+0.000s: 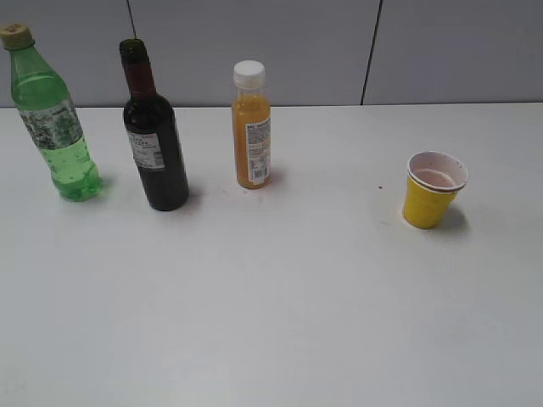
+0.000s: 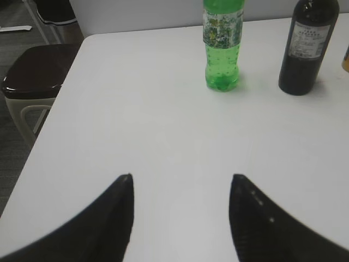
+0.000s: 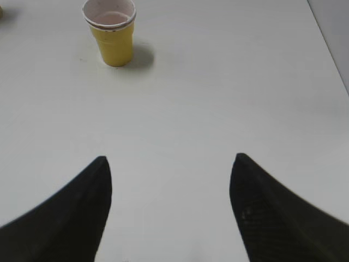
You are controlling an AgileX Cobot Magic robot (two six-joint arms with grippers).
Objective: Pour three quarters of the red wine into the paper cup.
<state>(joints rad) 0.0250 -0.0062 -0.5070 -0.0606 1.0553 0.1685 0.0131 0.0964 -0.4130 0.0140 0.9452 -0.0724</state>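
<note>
The red wine fills a dark glass bottle [image 1: 154, 136] with a long neck and white label, standing upright at the left back of the white table; it also shows at the top right of the left wrist view as the wine bottle [image 2: 307, 46]. The yellow paper cup [image 1: 433, 190] stands upright at the right, its white inside stained pink, and appears as the cup [image 3: 110, 31] far ahead in the right wrist view. My left gripper [image 2: 181, 177] is open over bare table, well short of the bottles. My right gripper [image 3: 170, 159] is open too, nothing between its fingers. Neither arm shows in the exterior view.
A light green soda bottle [image 1: 53, 119] stands left of the wine, also seen as the green bottle [image 2: 222, 46]. An orange juice bottle [image 1: 252, 127] with a white cap stands right of the wine. A dark stool [image 2: 32, 71] sits beyond the table's left edge.
</note>
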